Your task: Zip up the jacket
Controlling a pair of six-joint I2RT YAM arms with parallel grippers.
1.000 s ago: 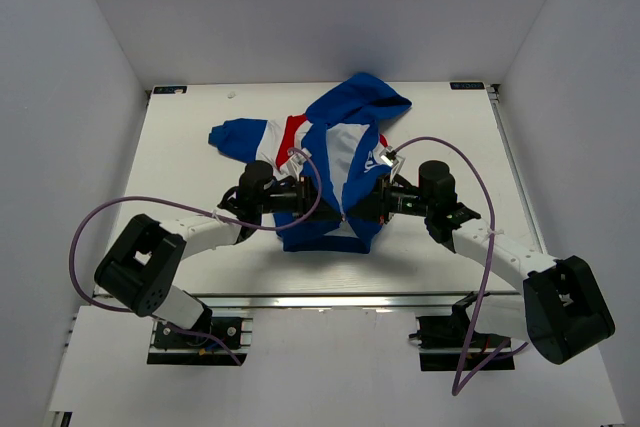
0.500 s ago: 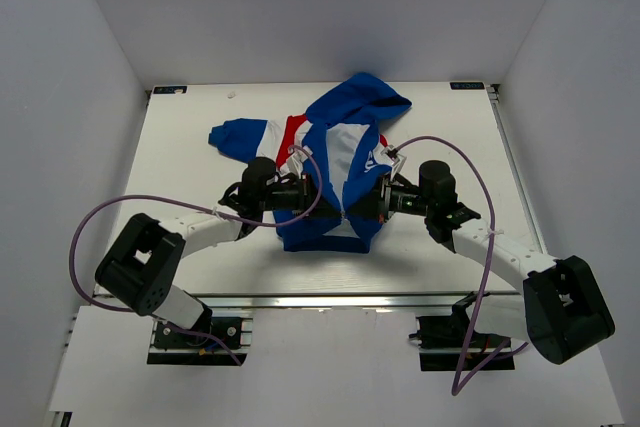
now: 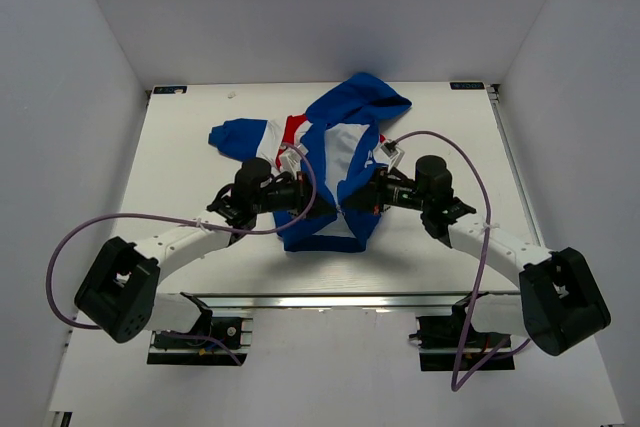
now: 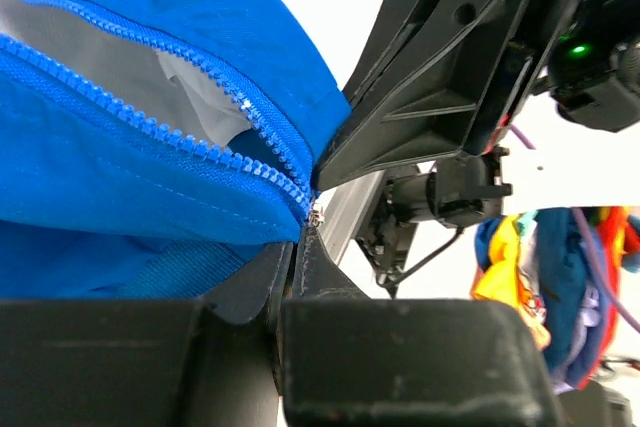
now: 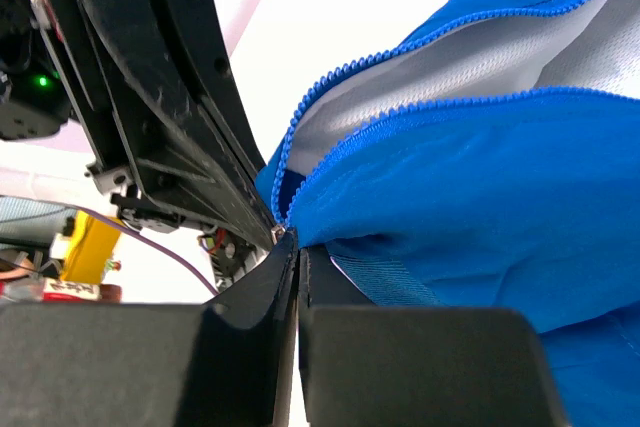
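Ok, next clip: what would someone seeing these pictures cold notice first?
The royal-blue hooded fabric jacket with white and red panels, lying mid-way across the white table, catches the eye first. Then the left gripper and right gripper, meeting tip to tip at its lower front, each pinched shut at the foot of the blue zipper, whose teeth stand parted over grey lining.

You have the jacket (image 3: 335, 162) lying on the middle of the table (image 3: 180, 147), hood toward the far edge, hem toward the near edge. The left gripper (image 3: 318, 202) sits on its left-edge side and the right gripper (image 3: 352, 202) on its right-edge side, tips together at the zipper's (image 4: 230, 162) lower end.
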